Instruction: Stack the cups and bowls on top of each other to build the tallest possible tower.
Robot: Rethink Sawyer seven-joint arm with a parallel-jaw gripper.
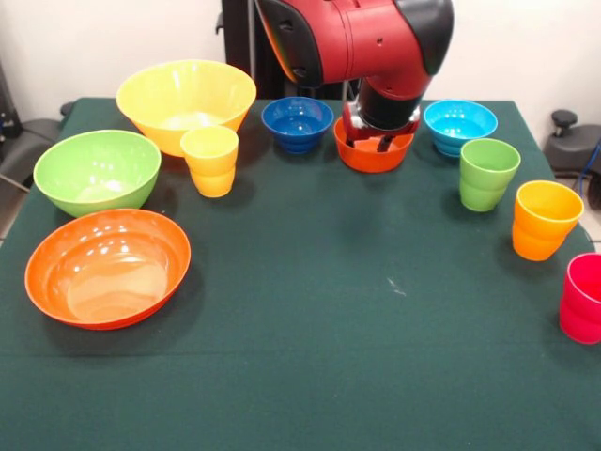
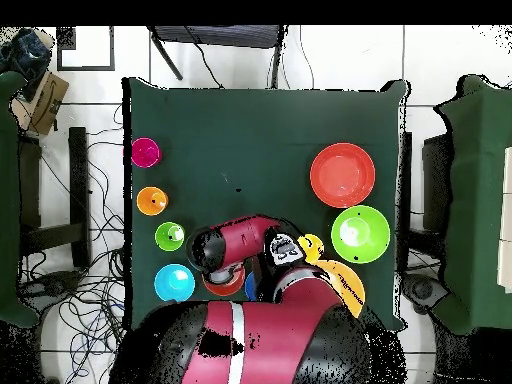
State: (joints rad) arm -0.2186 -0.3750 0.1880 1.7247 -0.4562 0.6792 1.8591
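Note:
My gripper (image 1: 374,139) reaches down into the small orange bowl (image 1: 373,158) at the table's far side; the arm's wrist hides how it stands there. The dark blue bowl (image 1: 297,122) is to its left and the light blue bowl (image 1: 459,125) to its right. The large yellow bowl (image 1: 186,99), green bowl (image 1: 97,171) and large orange bowl (image 1: 108,266) stand along the left. A yellow cup (image 1: 210,160) stands by the yellow bowl. The green cup (image 1: 487,174), orange-yellow cup (image 1: 545,219) and pink-red cup (image 1: 584,298) line the right side. Each piece stands alone; no tower shows.
The table has a dark green cloth (image 1: 319,282). In the overhead view the arm (image 2: 240,245) covers the small orange and dark blue bowls and part of the yellow bowl (image 2: 345,285). Cables and chairs surround the table.

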